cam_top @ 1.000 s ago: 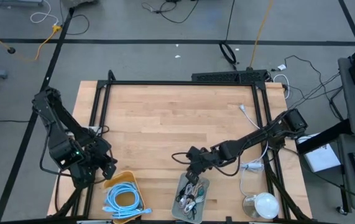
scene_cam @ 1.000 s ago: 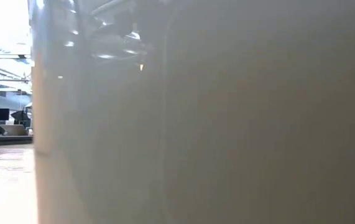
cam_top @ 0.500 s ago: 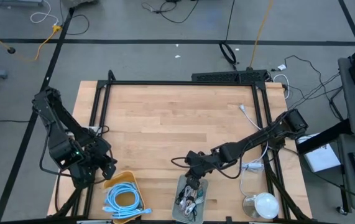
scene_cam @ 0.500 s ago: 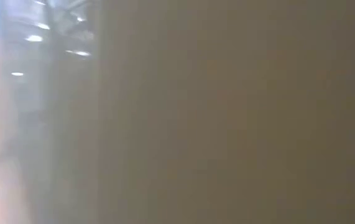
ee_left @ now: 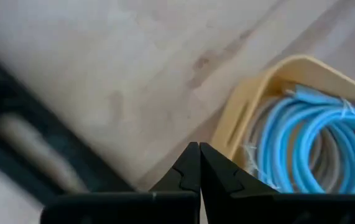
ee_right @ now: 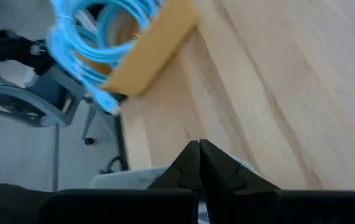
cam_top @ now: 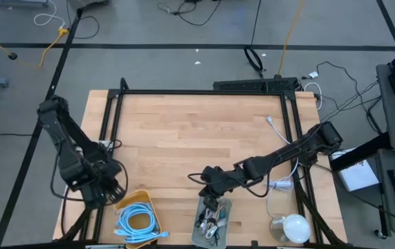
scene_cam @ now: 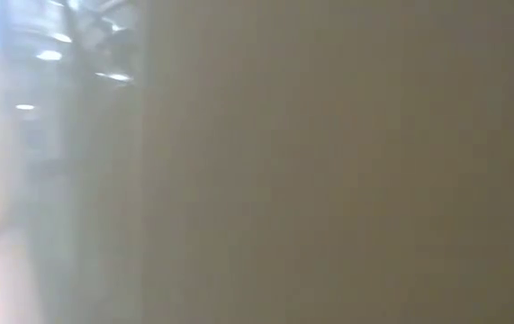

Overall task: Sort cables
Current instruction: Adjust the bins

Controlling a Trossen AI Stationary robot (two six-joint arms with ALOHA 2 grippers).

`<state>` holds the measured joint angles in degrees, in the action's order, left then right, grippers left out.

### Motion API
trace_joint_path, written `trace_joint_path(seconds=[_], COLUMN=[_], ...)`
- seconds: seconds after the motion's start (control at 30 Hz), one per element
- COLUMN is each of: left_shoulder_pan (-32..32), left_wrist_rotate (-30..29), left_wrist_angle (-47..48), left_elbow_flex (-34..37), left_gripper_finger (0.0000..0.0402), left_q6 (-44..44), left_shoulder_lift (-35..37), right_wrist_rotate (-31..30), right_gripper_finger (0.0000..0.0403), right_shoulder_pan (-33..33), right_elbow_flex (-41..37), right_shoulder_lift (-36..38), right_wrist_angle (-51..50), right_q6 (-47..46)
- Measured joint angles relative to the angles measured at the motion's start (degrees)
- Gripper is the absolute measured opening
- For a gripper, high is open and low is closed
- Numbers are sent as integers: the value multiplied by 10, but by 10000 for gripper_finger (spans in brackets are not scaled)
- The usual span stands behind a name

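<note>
Currently I've got the right gripper (cam_top: 212,200) pinched closed, empty, over the grey tray (cam_top: 222,232) of thin cables (cam_top: 209,221), left gripper (cam_top: 108,188) closed beside the yellow bin (cam_top: 144,199).

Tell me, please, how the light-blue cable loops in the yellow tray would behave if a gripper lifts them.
The light-blue cable loops look thin and loosely coiled, so they would probably sag and flex, not stay rigid. Several loops overlap in the yellow tray, so lifting one may drag the others. One end hangs over the tray's edge, which could snag.
</note>
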<state>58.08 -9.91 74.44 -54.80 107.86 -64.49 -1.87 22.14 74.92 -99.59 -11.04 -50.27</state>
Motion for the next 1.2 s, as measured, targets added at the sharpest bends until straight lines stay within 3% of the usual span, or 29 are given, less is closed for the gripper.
trace_joint_path(seconds=[0.27,0.43,0.8,1.2], left_shoulder_pan=[-9,-37,-132,-201], left_wrist_rotate=[-30,-27,-19,34], left_wrist_angle=[-223,-329,-399,-455], left_elbow_flex=[149,202,209,209], left_gripper_finger=[0,0,0,0], left_q6=[16,-16,-149,-248], left_shoulder_lift=[0,0,0,0], right_wrist_rotate=[-26,-26,-28,-43], right_gripper_finger=[0,0,0,0], right_shoulder_pan=[3,5,5,5], right_elbow_flex=[52,75,80,80], right_shoulder_lift=[0,0,0,0], right_wrist_angle=[0,1,1,1], right_q6=[35,50,54,54])
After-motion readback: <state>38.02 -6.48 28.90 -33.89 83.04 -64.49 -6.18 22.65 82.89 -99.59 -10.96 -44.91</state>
